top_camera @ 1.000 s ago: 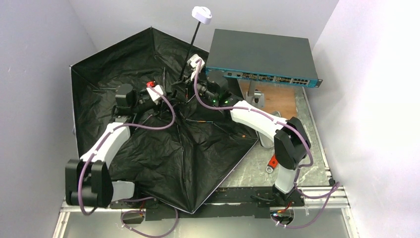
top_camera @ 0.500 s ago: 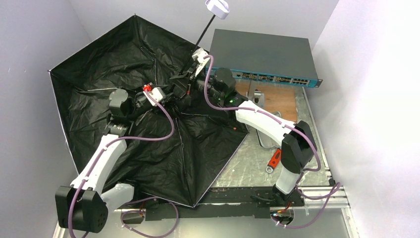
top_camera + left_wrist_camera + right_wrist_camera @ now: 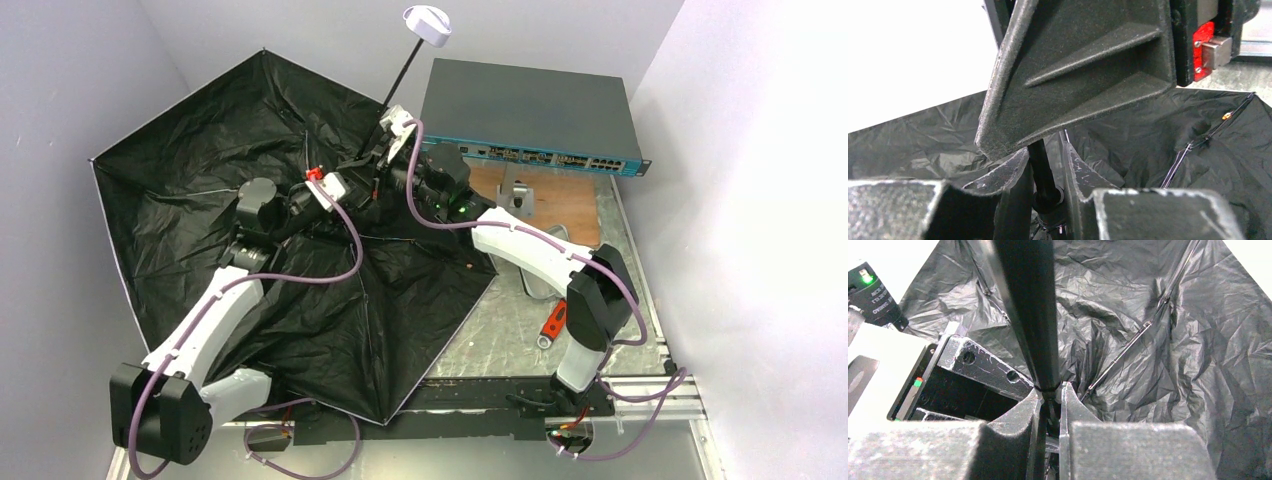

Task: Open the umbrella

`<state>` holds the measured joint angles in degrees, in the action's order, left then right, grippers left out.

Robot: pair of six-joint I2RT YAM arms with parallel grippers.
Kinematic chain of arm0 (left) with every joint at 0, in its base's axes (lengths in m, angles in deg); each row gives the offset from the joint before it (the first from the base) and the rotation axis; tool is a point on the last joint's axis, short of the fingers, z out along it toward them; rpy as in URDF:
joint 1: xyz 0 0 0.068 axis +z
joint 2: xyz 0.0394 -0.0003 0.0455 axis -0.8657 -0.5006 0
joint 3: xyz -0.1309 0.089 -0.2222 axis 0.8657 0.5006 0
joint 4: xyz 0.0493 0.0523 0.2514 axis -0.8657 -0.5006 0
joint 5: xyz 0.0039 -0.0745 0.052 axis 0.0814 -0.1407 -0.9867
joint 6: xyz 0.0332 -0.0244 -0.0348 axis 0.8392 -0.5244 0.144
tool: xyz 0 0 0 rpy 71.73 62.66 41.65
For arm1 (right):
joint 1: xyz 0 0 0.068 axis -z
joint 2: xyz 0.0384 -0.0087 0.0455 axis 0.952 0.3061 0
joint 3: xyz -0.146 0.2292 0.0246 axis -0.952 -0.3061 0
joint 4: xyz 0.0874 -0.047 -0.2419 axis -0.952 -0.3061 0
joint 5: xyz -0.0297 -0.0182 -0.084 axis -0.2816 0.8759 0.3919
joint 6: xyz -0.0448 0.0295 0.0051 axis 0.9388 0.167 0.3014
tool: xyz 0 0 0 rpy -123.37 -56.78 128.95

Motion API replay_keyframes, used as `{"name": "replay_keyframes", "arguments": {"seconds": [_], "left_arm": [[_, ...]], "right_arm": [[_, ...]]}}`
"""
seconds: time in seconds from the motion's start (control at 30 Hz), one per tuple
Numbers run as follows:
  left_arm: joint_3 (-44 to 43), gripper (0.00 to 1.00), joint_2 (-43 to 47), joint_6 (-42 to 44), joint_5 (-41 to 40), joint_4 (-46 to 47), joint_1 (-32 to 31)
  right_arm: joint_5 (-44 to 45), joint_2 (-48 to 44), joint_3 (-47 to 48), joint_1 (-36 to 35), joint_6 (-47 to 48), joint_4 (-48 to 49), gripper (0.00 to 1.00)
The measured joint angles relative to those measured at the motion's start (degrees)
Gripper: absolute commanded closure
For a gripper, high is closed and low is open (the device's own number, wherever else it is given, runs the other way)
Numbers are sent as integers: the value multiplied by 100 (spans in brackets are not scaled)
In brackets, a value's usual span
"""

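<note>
The umbrella point(image 3: 200, 200) lies spread wide over the left of the table, black inner face up, a thin silvery rim at its edges. Its thin black shaft point(image 3: 403, 78) rises up and back to the small pale handle point(image 3: 428, 24). Both grippers meet at the hub. My left gripper point(image 3: 350, 185) is part shut around a black collar on the shaft point(image 3: 1040, 160). My right gripper point(image 3: 385, 150) is shut on the shaft point(image 3: 1030, 315) a little higher up. The black canopy also fills the left wrist view point(image 3: 1148, 140) and the right wrist view point(image 3: 1173, 340).
A large dark grey flat box with a teal front point(image 3: 525, 110) stands at the back right, close behind the right gripper. A wooden board point(image 3: 565, 205) and a metal plate point(image 3: 500, 320) lie right of the canopy, with a small red tool point(image 3: 553, 322). Walls stand close on both sides.
The canopy has spread wider and flatter, its left edge moving out toward the left wall. Both grippers have risen; the handle swung right, then slightly back.
</note>
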<state>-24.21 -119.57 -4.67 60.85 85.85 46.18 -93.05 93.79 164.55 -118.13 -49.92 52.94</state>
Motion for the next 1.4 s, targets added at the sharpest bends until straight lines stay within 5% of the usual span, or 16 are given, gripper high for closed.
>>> {"name": "replay_keyframes", "arguments": {"seconds": [0.33, 0.47, 0.6, 0.67, 0.83, 0.97, 1.23, 1.4], "left_arm": [[249, 63, -181, 367, -61, 160, 55], [129, 75, -535, 476, 398, -175, 365], [-127, 98, -575, 481, 820, -511, 560], [-291, 100, -525, 501, 1099, -719, 664], [-623, 100, -267, 555, 1510, -1115, 719], [-1147, 100, -280, 975, 946, -1587, 1360], [-1727, 100, -92, 1950, 693, -2470, 1552], [-1729, 100, 256, 3053, 647, -2826, 1569]], "right_arm": [[350, 0, 0, -39, 55, -326, 100], [511, -22, 0, -39, 74, -382, 100], [542, -46, -24, -52, 83, -286, 100], [538, -131, -90, -76, 79, -146, 99], [446, -535, -365, -129, 116, 90, 70], [-11, -1290, -632, -79, 114, -125, 49], [-345, -2194, -986, -63, 321, -81, 31], [-273, -2382, -1478, 2, 485, -719, 29]]}}
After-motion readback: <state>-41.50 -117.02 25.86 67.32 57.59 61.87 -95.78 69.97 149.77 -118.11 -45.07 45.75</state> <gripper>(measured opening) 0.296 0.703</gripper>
